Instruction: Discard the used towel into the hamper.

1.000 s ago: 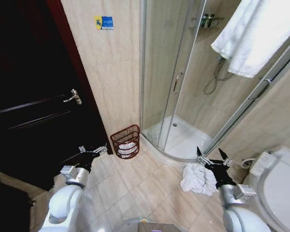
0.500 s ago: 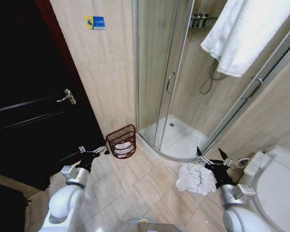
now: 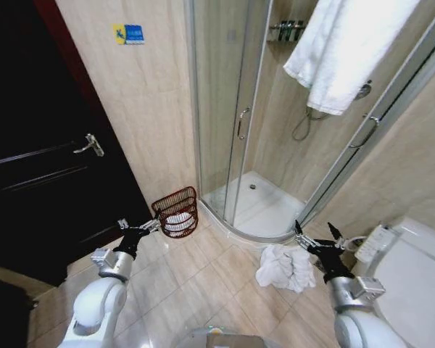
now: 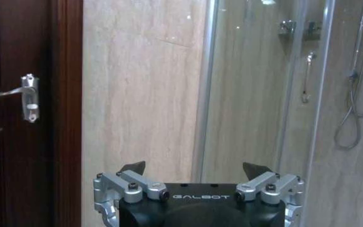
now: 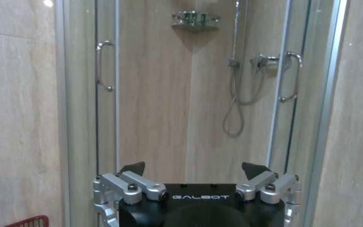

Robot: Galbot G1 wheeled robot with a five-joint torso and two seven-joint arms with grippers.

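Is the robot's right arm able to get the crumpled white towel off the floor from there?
Probably not. The right gripper is open, holds nothing, and is held level, high above and well short of the towel on the bare floor tiles, with nothing between them. It would need to come closer, turn downward and reach far down.

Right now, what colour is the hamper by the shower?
Reddish-brown openwork; the hamper shows best in the head view.

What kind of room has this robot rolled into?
A bathroom, probably in a hotel. There is a glass shower cubicle with a shower hose, a toilet at the right, a white towel hanging up, and another crumpled towel on the tiled floor near a small hamper.
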